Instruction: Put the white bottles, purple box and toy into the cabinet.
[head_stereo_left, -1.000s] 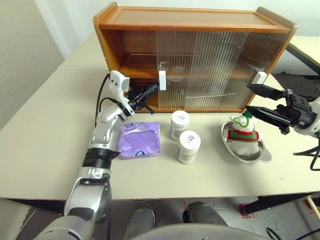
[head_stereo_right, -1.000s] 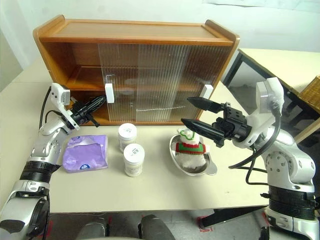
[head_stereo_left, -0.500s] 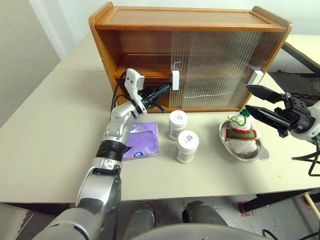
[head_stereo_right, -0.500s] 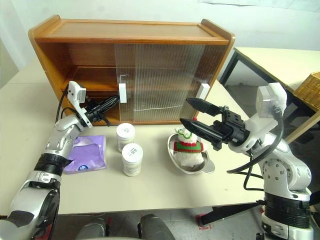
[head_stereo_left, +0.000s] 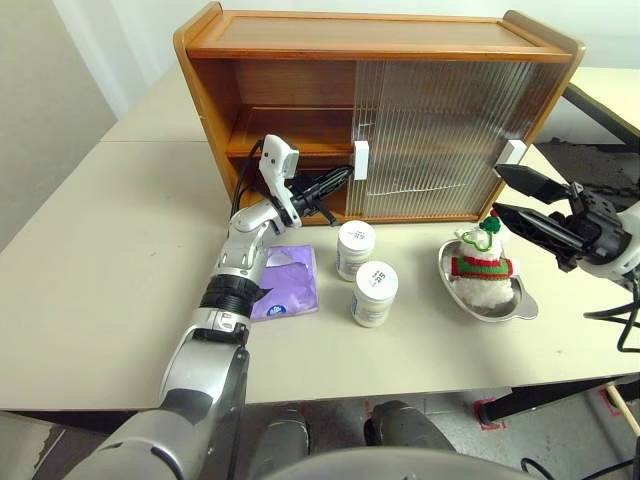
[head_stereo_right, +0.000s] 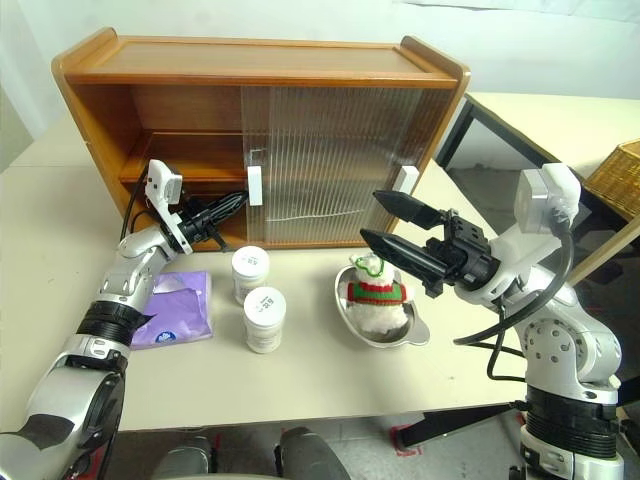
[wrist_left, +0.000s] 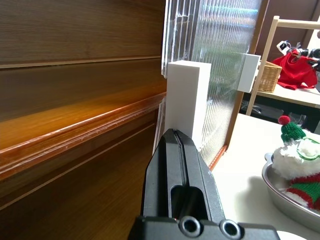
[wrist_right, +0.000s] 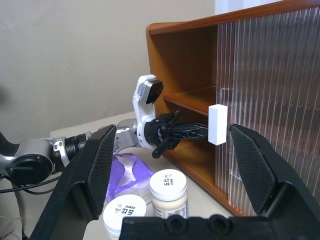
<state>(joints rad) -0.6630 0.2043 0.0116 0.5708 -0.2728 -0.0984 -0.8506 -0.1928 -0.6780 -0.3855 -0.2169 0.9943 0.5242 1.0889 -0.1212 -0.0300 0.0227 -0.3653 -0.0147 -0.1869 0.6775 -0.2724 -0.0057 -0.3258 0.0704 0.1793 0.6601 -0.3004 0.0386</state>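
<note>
Crinkly lilac purple box (head_stereo_left: 283, 283) near-left of white bottles (head_stereo_left: 365, 270), likely soft, light: pinch across edges | bottles likely rigid, slick: grip below lid | left gripper (head_stereo_left: 345, 175) pressed together at cabinet (head_stereo_left: 380, 110) door handle (head_stereo_left: 361, 160) | right gripper (head_stereo_right: 388, 220) spread, empty, above toy (head_stereo_right: 378, 300)

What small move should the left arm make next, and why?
Probably keep pushing the white handle toward the right. The shut left gripper sits against its edge, and the cabinet is open only on its left part; a wider opening would ease loading the purple box.
</note>
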